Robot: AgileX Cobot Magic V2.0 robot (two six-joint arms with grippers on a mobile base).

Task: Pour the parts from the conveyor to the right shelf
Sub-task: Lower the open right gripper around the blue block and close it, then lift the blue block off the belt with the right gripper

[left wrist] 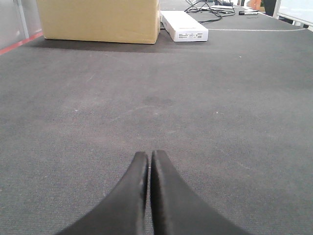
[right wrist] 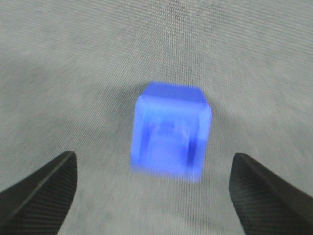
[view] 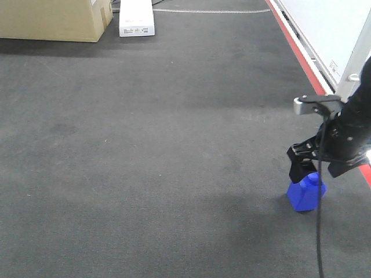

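Note:
One of the parts, a bright-blue cube point(view: 305, 196) with a raised stud, sits on the dark-grey conveyor point(view: 174, 145) near its red edge strip at the right. My right gripper point(view: 316, 169) hovers just above it, open. In the right wrist view the blurred cube point(right wrist: 171, 129) lies on the belt just ahead of the gap between the wide-apart fingertips point(right wrist: 49, 188), untouched. My left gripper point(left wrist: 148, 155) is shut on nothing, well above bare belt point(left wrist: 220, 122). The right shelf is out of view.
A cardboard box point(view: 55, 18) and a white carton point(view: 137, 17) stand at the far end of the belt. Cables point(left wrist: 210, 7) lie behind the white carton point(left wrist: 184, 26). A white panel point(view: 330, 29) runs beyond the red strip point(view: 295, 46).

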